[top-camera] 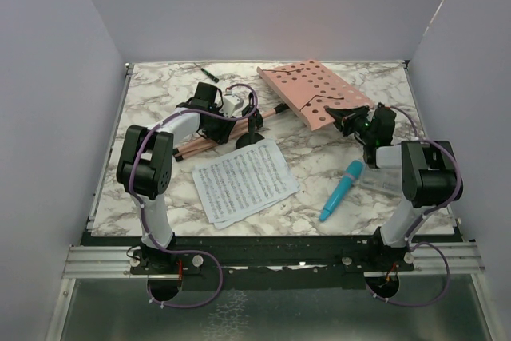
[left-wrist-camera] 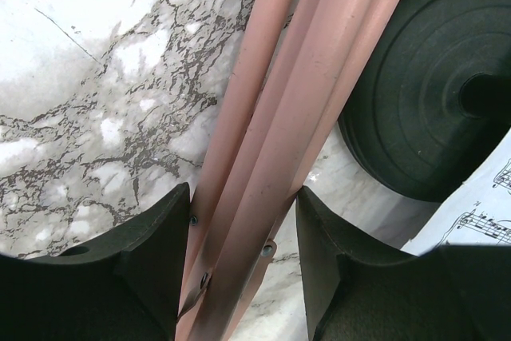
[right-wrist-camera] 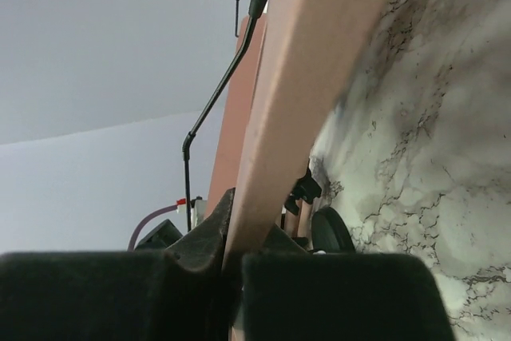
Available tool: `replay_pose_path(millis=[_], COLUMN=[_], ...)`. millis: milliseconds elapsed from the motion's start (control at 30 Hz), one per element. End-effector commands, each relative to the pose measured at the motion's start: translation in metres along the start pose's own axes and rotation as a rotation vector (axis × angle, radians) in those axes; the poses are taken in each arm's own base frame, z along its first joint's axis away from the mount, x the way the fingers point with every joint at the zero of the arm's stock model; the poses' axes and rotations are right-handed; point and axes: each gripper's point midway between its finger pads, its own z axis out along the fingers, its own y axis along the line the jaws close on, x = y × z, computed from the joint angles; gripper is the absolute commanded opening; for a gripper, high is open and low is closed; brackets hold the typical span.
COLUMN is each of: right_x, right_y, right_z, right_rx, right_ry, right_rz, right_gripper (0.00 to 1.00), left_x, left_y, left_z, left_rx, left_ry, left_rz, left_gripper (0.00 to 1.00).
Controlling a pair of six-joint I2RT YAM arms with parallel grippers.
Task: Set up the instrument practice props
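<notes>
We read the step in hand as raising the pink music stand point(top-camera: 315, 89), its perforated desk held tilted above the marble-patterned table point(top-camera: 152, 97) toward the far right and its folded tripod legs point(left-wrist-camera: 279, 117) running toward the near left. The right gripper point(right-wrist-camera: 233, 261) is clamped on the desk's thin edge. The left gripper point(left-wrist-camera: 243, 197) straddles the bundled legs with its jaws drawn close on both sides, though from the wrist view we cannot tell whether the pads truly press. To do this well we would lift both ends together, so the stiff sheet does not twist in the right claw's narrow bite, and swing the legs clear of the black mic stand point(top-camera: 251, 137), whose ribbed round base sits just beside them. The legs look like smooth painted channels and may slip. The white sheet music point(top-camera: 243, 181) and glossy blue microphone point(top-camera: 342, 191) lie nearer us, apart from both claws
</notes>
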Motion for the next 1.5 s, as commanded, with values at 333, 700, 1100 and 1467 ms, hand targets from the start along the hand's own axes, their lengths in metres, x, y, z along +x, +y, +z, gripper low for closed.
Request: replay_pose_path(millis=[333,700,1100,1467], right_x=[0.011,0.037,0.101,0.163], right_y=[0.112,0.22,0.32,0.387], right_z=[-0.008,-0.04,-0.062,-0.106], right_rx=[-0.194,-0.348,-0.577,-0.765], right_ry=[0.061,0.074,0.221,0.337], right_rz=[-0.274,-0.405,-0.547,-0.656], right_gripper=[0.01,0.0,0.01,0.01], left_x=[0.006,-0.013,-0.038,-0.064], left_y=[-0.012,-0.008,0.004,0.015], left_z=[-0.01,-0.037,-0.072,-0.12], left_rx=[0.014,-0.004,-0.007,-0.04], left_ry=[0.005,-0.128,-0.326,-0.53], left_rz=[-0.129,-0.194,-0.3,-0.309], left_gripper=[0.0,0.0,0.0,0.0])
